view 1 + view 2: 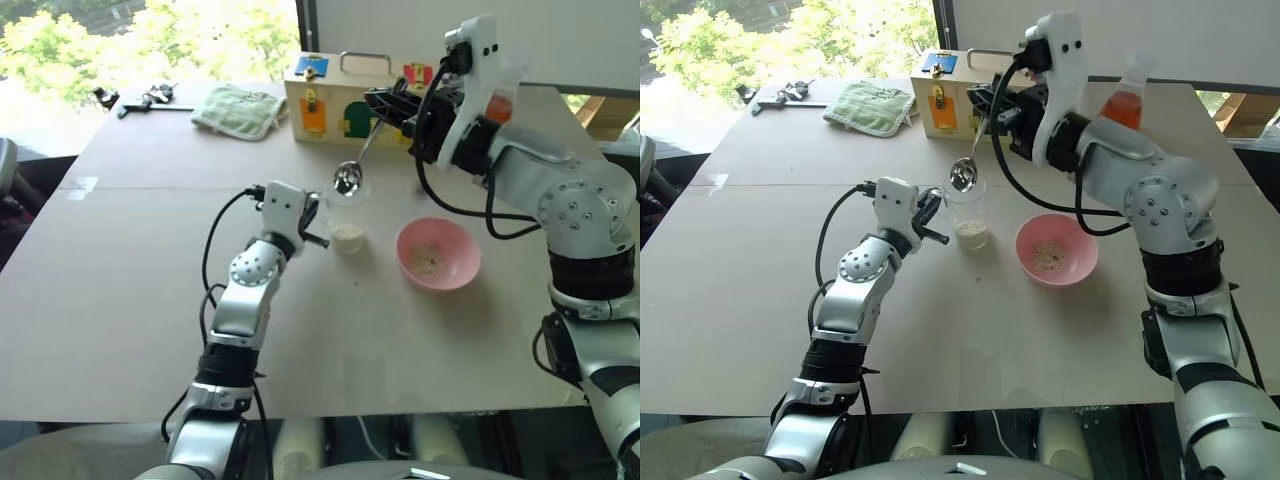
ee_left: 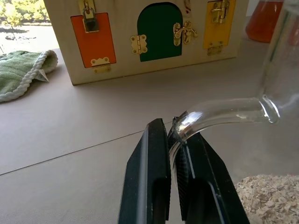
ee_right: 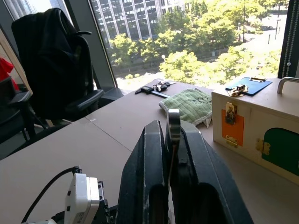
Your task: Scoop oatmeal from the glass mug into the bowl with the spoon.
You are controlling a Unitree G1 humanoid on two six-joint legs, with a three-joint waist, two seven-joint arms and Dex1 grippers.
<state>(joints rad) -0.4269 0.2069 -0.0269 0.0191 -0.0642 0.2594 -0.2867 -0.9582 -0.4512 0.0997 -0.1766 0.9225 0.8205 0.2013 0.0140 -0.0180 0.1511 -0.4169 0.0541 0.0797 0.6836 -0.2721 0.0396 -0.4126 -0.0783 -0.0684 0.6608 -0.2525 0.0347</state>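
Oatmeal [image 1: 347, 237] sitting low in the glass mug [image 1: 347, 222], some already in the bowl [image 1: 437, 254] at the mug's three o'clock.
Left gripper [image 2: 174, 154] is pinching the mug's handle; right gripper [image 1: 385, 108] is clenching the spoon [image 1: 356, 163] hanging over the rim. A crooked descent could be knocking the mug and scattering flakes.
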